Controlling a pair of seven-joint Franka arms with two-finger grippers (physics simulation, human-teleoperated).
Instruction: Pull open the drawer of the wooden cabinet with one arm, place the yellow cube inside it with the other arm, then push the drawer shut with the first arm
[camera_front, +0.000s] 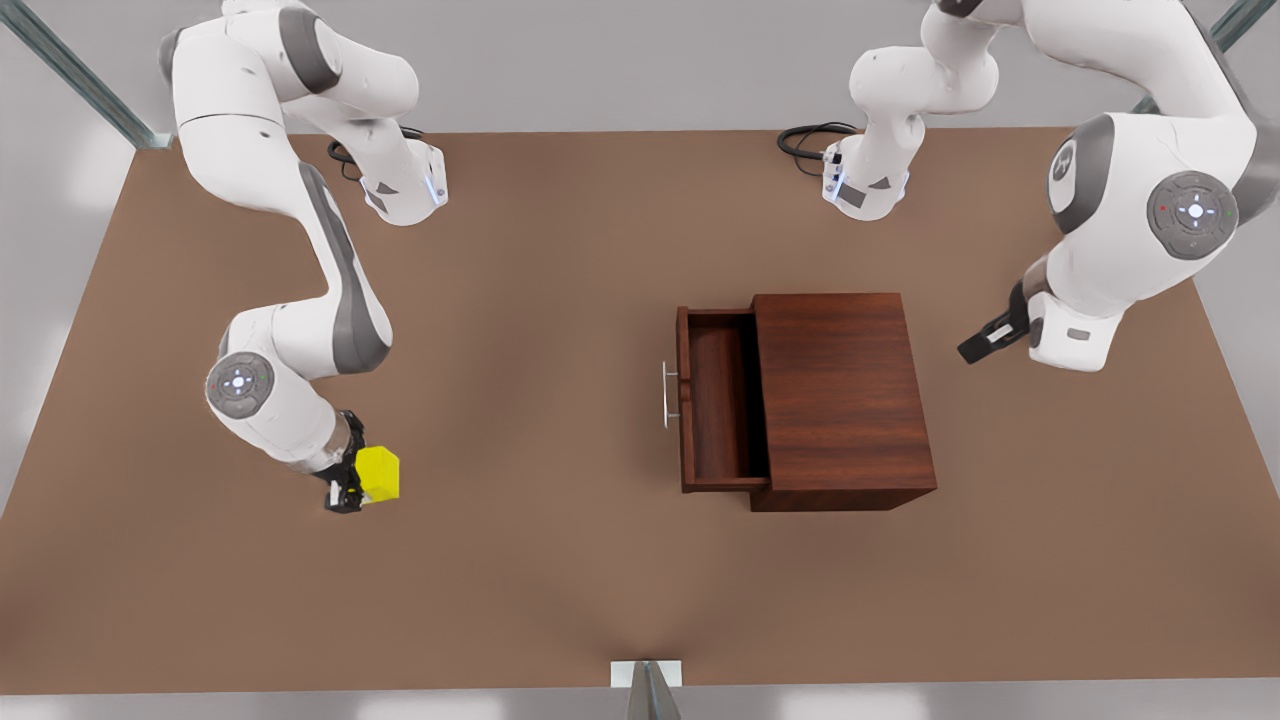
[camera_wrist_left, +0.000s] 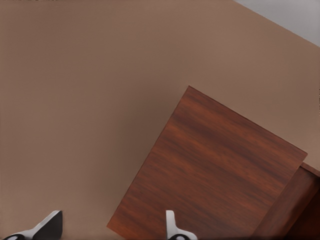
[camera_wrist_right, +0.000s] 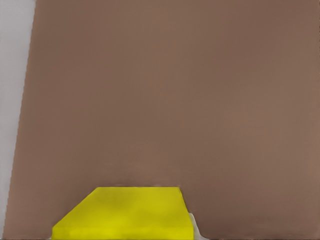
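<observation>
Already the drawer stands pulled out; the right gripper, clamped on the yellow cube, holds it well away from the wooden cabinet; the left gripper waits, fingers apart, beside the cabinet, likely for closing.

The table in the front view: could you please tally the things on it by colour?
Reddish-brown: 2, the wooden cabinet and its open drawer
Yellow: 1, the yellow cube, held by the right gripper
Total: 3
</observation>
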